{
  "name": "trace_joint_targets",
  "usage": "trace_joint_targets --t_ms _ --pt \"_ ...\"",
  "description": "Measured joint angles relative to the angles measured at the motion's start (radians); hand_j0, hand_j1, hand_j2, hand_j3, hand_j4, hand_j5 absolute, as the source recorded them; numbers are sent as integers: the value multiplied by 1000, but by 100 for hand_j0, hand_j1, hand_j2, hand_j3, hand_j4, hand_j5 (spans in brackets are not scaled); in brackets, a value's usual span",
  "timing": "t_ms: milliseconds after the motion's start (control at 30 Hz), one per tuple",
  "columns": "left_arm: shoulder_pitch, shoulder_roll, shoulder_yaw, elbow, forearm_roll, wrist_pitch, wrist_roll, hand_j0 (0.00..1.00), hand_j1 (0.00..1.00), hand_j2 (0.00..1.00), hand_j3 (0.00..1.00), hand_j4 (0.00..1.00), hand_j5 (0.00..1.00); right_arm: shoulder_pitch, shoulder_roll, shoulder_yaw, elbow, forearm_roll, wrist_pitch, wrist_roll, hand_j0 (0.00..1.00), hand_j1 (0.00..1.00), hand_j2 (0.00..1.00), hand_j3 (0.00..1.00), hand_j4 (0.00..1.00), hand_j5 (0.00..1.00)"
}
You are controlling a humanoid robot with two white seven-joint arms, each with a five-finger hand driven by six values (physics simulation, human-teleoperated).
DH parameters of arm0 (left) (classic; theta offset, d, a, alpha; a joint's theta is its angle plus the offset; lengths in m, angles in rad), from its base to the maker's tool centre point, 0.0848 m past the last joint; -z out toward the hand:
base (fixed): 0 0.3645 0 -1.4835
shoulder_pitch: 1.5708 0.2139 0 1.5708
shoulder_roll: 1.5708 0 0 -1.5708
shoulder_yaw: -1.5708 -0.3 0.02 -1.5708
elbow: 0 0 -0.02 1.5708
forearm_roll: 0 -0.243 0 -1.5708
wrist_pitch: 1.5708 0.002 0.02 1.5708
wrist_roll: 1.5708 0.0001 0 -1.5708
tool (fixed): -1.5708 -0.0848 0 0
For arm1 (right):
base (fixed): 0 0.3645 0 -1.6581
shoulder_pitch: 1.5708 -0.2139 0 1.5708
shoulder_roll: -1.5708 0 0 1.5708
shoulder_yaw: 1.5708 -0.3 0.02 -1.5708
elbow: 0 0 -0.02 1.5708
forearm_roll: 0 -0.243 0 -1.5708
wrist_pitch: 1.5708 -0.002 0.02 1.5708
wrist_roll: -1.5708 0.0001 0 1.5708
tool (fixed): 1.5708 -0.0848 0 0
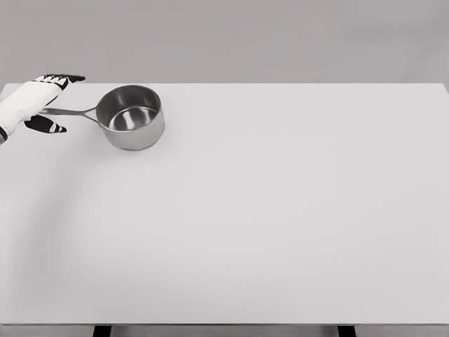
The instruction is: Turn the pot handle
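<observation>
A shiny steel pot point(130, 116) stands upright near the table's far left corner, and nothing shows inside it. Its thin handle point(76, 111) points left. My left hand point(64, 102) comes in from the left edge and sits at the handle's outer end. Its dark fingers point(63, 78) stretch out beyond the handle and its thumb point(46, 126) lies on the near side, so the hand is open and straddles the handle without closing on it. The palm hides the handle's tip. My right arm is out of view.
The white table point(266, 210) fills most of the view. Its far edge runs just behind the pot and its left edge lies beside my hand. Two dark table legs show at the bottom edge.
</observation>
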Motion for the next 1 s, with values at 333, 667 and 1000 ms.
trace_joint_targets --t_ms 333,667,1000 --pt "11 3 0 -28 5 0 0 100 100 100 100 100 100 0 0 0 0 0 0 0 100 100 100 100 100 100" --pt "132 32 1 -229 88 0 1 100 100 100 100 100 100 0 0 0 0 0 0 0 100 100 100 100 100 100" --pt "520 134 231 -632 244 0 1 100 100 100 100 100 100 0 0 0 0 0 0 0 100 100 100 100 100 100"
